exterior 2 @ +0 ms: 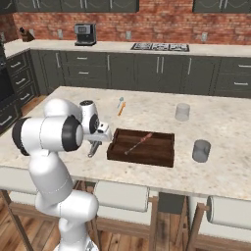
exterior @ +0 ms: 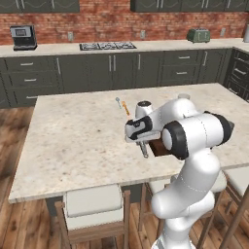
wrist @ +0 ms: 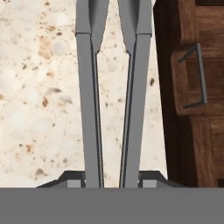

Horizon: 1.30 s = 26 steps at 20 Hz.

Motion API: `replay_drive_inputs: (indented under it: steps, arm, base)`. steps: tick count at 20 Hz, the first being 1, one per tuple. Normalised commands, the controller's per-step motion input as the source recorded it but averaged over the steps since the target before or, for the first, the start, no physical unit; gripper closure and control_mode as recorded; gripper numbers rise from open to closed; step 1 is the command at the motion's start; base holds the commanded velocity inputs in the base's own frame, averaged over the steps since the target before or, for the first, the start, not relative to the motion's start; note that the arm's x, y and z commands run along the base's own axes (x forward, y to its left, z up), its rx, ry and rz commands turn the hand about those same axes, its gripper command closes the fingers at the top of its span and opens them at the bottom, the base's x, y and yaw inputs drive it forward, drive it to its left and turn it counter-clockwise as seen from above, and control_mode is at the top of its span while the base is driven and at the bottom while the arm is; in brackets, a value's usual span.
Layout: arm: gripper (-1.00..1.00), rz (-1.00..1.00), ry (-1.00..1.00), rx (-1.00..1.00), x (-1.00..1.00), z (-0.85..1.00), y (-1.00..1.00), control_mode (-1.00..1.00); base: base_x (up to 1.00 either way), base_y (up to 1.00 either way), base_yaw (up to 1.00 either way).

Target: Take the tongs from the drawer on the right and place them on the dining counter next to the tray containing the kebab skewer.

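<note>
My jaws (wrist: 112,183) grip the long slim grey metal tongs (wrist: 111,96), hanging low over the beige speckled stone worktop (exterior: 73,131) just beside the dark brown wooden tray (exterior 2: 142,147); only setting down and release remain.

No legible text, labels, brands, numbers or signs on anything in view

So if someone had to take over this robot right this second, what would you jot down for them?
Gripper: shut on the tongs, arms pointing down at the dining counter.
Tray: on the counter, kebab skewer inside; the tongs hang just beside its short end with the handle.
Done: tongs fetched and brought to the tray.
Left: lower them onto the stone beside the tray, open, and pull back.
</note>
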Motion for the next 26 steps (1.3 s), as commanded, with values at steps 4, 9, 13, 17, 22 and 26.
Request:
replay_drive_inputs:
  steps: [4,9,13,17,22,26]
  arm:
    - [-1.00,0.00,0.00,0.00,0.03,-0.07,0.00,-1.00]
    - [-1.00,0.00,-0.03,0.00,0.04,0.00,0.00,-1.00]
    - [-1.00,-0.01,-0.05,-0.01,-0.01,0.33,0.00,-1.00]
    - [-1.00,-0.02,-0.06,0.00,-0.11,0.56,-0.05,-1.00]
    - [-1.00,-0.04,-0.12,0.00,-0.28,0.74,-0.04,-1.00]
    - [-1.00,-0.03,-0.35,-0.03,-0.61,0.63,-0.01,-1.00]
  base:
    - [0.00,0.00,0.00]
    - [0.00,0.00,0.00]
    - [0.00,0.00,0.00]
    - [0.00,0.00,0.00]
    - [0.00,0.00,0.00]
    - [0.00,0.00,0.00]
